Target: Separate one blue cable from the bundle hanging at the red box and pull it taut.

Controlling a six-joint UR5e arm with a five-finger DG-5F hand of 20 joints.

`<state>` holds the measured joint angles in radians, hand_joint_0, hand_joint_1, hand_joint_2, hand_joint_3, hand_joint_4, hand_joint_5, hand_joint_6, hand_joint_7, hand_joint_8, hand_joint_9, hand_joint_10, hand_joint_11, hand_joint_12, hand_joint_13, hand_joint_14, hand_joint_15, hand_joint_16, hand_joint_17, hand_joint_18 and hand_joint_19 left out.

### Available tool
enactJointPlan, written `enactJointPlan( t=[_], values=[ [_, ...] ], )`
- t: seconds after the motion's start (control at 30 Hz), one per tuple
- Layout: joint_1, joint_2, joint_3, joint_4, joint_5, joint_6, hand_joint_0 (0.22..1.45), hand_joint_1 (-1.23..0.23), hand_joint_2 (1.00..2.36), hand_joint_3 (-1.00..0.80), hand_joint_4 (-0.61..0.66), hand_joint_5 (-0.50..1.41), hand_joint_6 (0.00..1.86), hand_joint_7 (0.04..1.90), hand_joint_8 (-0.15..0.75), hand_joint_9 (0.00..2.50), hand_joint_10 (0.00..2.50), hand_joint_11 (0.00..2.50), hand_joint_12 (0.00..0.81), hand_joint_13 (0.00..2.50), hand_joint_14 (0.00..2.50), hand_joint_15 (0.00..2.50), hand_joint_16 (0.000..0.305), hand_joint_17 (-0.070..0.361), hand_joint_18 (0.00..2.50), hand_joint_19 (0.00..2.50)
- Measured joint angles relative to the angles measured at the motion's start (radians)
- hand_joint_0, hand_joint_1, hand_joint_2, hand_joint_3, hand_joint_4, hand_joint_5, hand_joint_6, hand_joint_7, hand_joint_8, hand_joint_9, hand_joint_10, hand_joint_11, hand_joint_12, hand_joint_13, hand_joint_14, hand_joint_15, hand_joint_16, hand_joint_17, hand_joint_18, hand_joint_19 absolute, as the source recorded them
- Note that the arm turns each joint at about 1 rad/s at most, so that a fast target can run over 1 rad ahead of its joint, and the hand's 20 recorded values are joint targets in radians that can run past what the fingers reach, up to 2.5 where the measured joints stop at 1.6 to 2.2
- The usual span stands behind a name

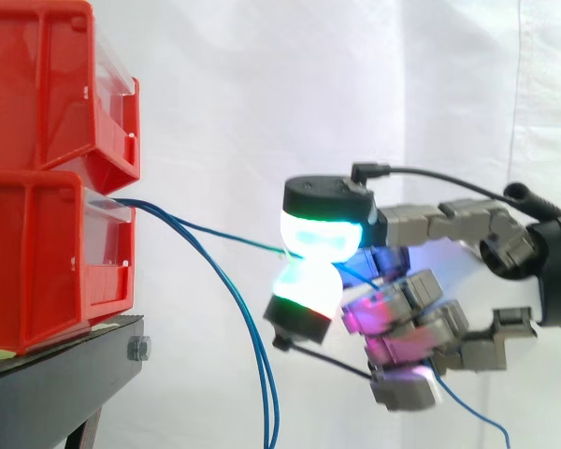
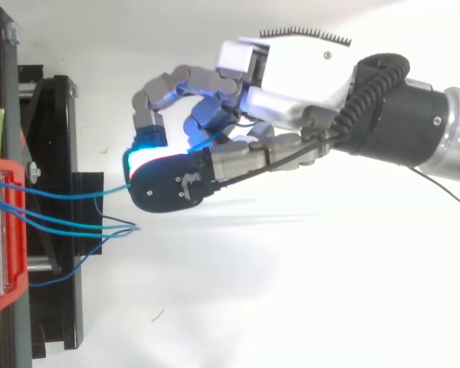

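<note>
Two red bins are stacked on a black stand at the left. Several thin blue cables come out of the lower bin and droop down in a loose bundle. One blue cable runs apart from them, nearly straight from the bin's front to my hand. Two glowing fingertips pinch this cable between them, one above and one below. The rest of the fingers are curled below, and the cable's tail hangs out behind them. In the top view the pinched cable runs from the bin to my hand.
The black stand carries the bins at the lower left, with a bolt on its edge. A white curtain fills the background. The remaining cables loop out beside the stand in the top view.
</note>
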<state>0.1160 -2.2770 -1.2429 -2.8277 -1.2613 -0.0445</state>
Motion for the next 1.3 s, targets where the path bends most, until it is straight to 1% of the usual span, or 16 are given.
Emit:
enactJointPlan(
  t=[0.17,0.33,0.47,0.57,0.7,0.93,1.3],
  values=[
    [0.011,0.0,-0.047,0.065,0.01,0.015,0.84,-0.71,1.21,0.28,0.07,-0.22,0.92,1.29,0.311,0.93,1.37,1.79,0.342,1.1,1.96,1.51,0.046,0.103,1.13,1.14],
    [0.022,0.0,-0.068,0.09,0.021,0.027,0.84,-0.71,1.21,0.28,0.08,-0.22,0.92,1.29,0.315,0.93,1.37,1.79,0.343,1.1,1.98,1.5,0.045,0.102,1.13,1.14],
    [0.028,0.001,-0.071,0.094,0.021,0.023,0.84,-0.7,1.21,0.28,0.09,-0.22,0.92,1.29,0.308,0.93,1.39,1.77,0.344,1.1,1.97,1.52,0.045,0.102,1.13,1.14],
    [0.029,0.001,-0.071,0.096,0.02,0.017,0.84,-0.7,1.21,0.28,0.09,-0.22,0.92,1.29,0.315,0.93,1.4,1.76,0.343,1.1,1.97,1.51,0.046,0.102,1.13,1.14],
    [0.03,0.001,-0.072,0.097,0.019,0.005,0.83,-0.7,1.21,0.28,0.09,-0.22,0.92,1.29,0.316,0.92,1.4,1.8,0.344,1.1,1.97,1.52,0.045,0.102,1.13,1.14],
    [0.03,0.001,-0.072,0.096,0.019,-0.006,0.83,-0.7,1.21,0.27,0.09,-0.22,0.92,1.28,0.315,0.92,1.41,1.77,0.344,1.1,1.98,1.51,0.046,0.102,1.13,1.14],
    [0.03,0.001,-0.072,0.095,0.02,-0.008,0.84,-0.71,1.21,0.27,0.09,-0.22,0.92,1.29,0.313,0.92,1.42,1.78,0.342,1.09,1.98,1.5,0.046,0.104,1.13,1.13]
  ],
)
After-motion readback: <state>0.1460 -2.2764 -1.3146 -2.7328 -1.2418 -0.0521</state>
